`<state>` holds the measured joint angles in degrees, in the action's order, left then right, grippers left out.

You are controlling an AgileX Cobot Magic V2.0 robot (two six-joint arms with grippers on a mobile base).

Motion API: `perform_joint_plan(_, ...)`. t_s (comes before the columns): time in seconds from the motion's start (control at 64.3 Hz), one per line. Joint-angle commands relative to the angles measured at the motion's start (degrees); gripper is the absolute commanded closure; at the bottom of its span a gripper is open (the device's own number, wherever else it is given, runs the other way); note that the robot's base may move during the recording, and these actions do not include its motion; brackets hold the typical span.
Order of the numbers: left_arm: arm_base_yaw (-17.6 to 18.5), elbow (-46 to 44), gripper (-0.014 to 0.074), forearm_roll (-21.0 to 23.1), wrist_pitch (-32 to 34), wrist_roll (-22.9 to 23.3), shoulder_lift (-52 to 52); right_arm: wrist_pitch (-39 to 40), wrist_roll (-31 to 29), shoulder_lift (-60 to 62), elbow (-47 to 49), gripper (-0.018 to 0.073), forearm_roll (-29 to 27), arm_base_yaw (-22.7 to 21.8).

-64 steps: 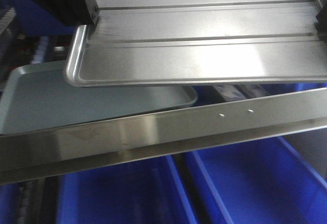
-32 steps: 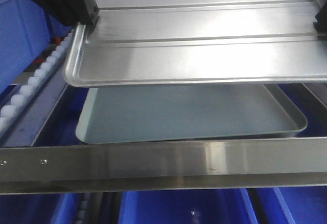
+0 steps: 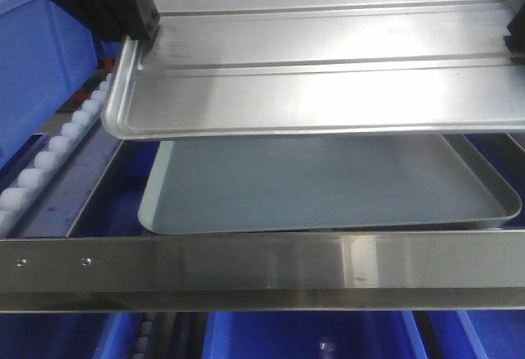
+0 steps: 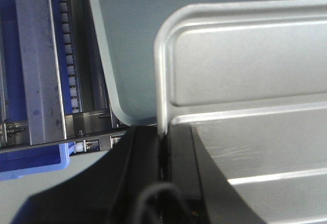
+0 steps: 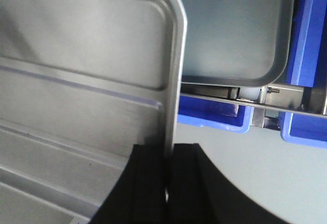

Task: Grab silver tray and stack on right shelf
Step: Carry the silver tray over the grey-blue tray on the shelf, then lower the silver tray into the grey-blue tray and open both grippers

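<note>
The silver tray point(image 3: 328, 88) is shiny, with two long ridges, and hangs level above the right shelf. My left gripper point(image 3: 141, 35) is shut on its left rim; the left wrist view shows the jaws point(image 4: 163, 142) pinching the rim of the tray point(image 4: 245, 81). My right gripper point(image 3: 517, 43) is shut on the right rim, and it also shows in the right wrist view point(image 5: 171, 155) clamped on the tray point(image 5: 87, 70). The shelf's flat steel front bar point(image 3: 246, 269) with two small screws runs across below, with white rollers point(image 3: 49, 150) at the left.
A larger dull grey smooth tray point(image 3: 328, 183) lies on the shelf right under the silver tray, and also shows in the wrist views point(image 4: 127, 45) point(image 5: 230, 29). Blue bins stand at the left point(image 3: 41, 56), below the bar point(image 3: 303, 338) and at the right point(image 5: 311, 55).
The shelf bar has gone from tilted to level in view, and the grey tray has shifted right and now lies under the silver tray. The silver tray stays gripped at both rims.
</note>
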<state>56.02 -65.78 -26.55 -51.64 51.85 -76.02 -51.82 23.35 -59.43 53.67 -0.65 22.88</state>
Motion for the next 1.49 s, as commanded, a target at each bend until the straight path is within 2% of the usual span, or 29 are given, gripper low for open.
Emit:
perform_joint_plan(0.0,-0.15,-1.16,0.0696,-4.61,-3.79,-1.49,1.80,1.29,-0.54,1.22,1.55,0.0494,4.47,-0.49)
perform_joint_plan(0.513,-0.15,-1.27,0.0696,-4.61,-3.69,-1.49,1.80,1.53,-0.54,1.22,1.55,0.0494,4.42,-0.49)
perform_joint_plan(0.669,-0.72,-1.39,0.0696,-4.35,0.24,-1.49,1.80,3.87,-0.58,1.22,1.90,0.0494,4.42,-0.49)
perform_joint_plan(0.808,-3.85,-1.49,0.0696,-4.10,4.57,-1.59,1.80,6.16,-0.58,0.31,2.76,0.0494,4.53,-0.54)
perform_joint_plan(0.948,-8.84,-1.49,0.0696,-3.12,9.25,-1.59,1.55,4.43,-0.59,-3.88,6.94,0.0494,5.46,-0.54)
perform_joint_plan(1.057,-11.83,-1.49,0.0696,-2.99,14.47,-2.98,-0.56,2.19,-0.59,-8.82,11.39,0.0494,8.25,-0.59)
perform_joint_plan(1.197,-12.70,-3.50,0.0696,-2.99,15.95,-4.83,-5.81,-0.70,-0.64,-15.20,16.23,0.0494,9.92,-2.29)
perform_joint_plan(1.368,-13.48,-7.04,0.0696,-3.84,16.33,-5.69,-13.74,0.94,-2.50,-22.25,17.90,0.0494,9.86,-6.17)
perform_joint_plan(1.477,-13.61,-8.07,0.0696,-6.96,17.92,-5.69,-17.95,2.18,-2.72,-26.24,17.90,0.0494,9.86,-7.40)
